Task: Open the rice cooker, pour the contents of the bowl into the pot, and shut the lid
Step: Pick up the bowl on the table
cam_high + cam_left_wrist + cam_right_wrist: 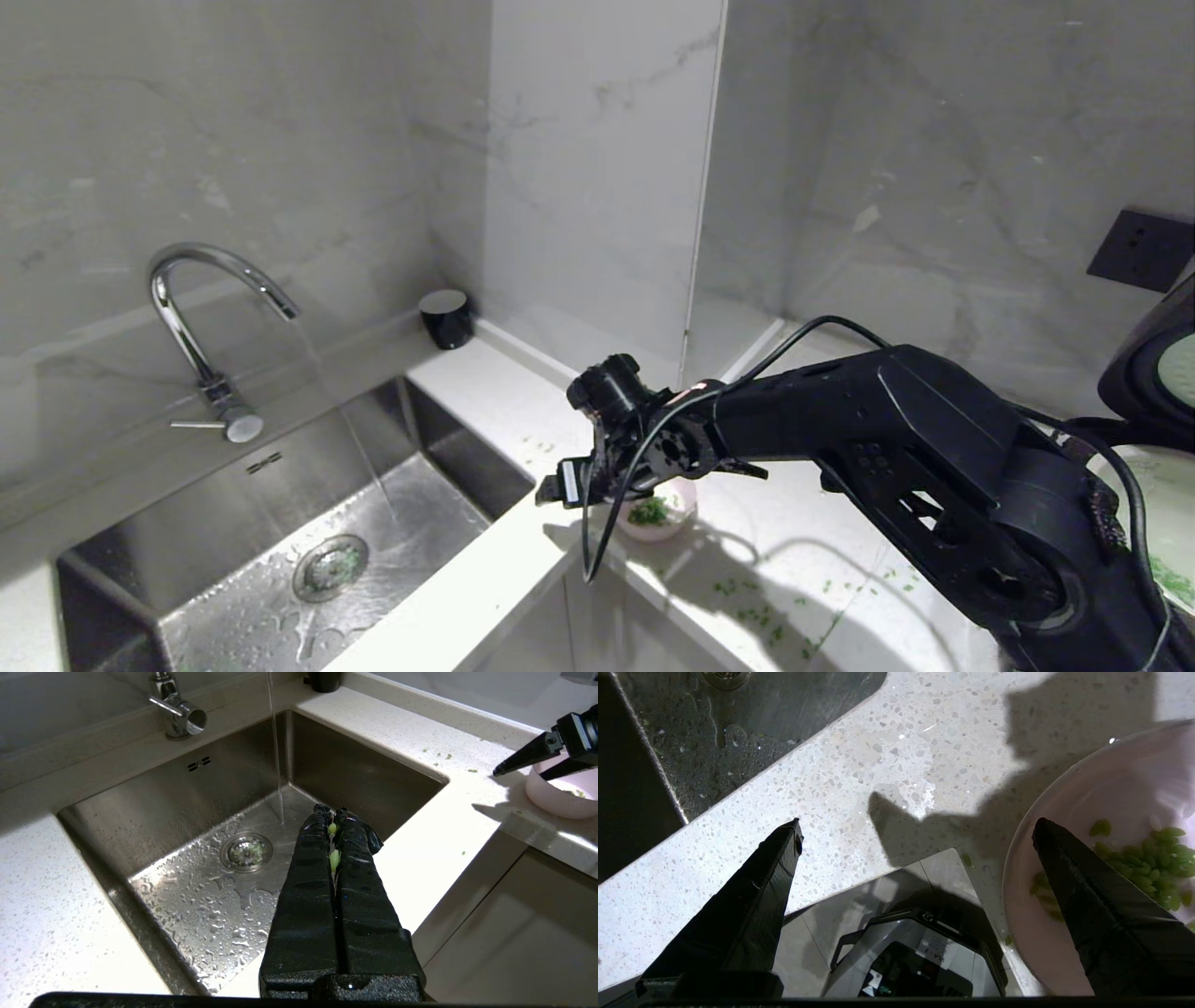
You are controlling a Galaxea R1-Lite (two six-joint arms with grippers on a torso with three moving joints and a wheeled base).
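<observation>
Grey marble walls close a corner behind a speckled white table (504,401); its front edge runs diagonally, cabinet fronts below. Steel sink (280,523) sunk into the table's left part, wet, green bits in the drain; faucet (201,308) running a thin stream. Bare strip of table between sink rim and bowl. Rice cooker (1153,373) at the table's right end, cut by the frame, lid (1141,359) raised, pale pot (1158,523) showing green along its lining. Right arm reaches leftward over the table. Right end effector (915,826) spread wide, holding nothing, one finger over the bowl (658,511), the other over bare table near the front edge. Bowl close to that front edge, green bits (1153,868) still inside. More scattered across the table. Left end effector (334,816) over the sink, closed, green scraps pinched between the fingers. Small black cup (446,317) at the back corner.
</observation>
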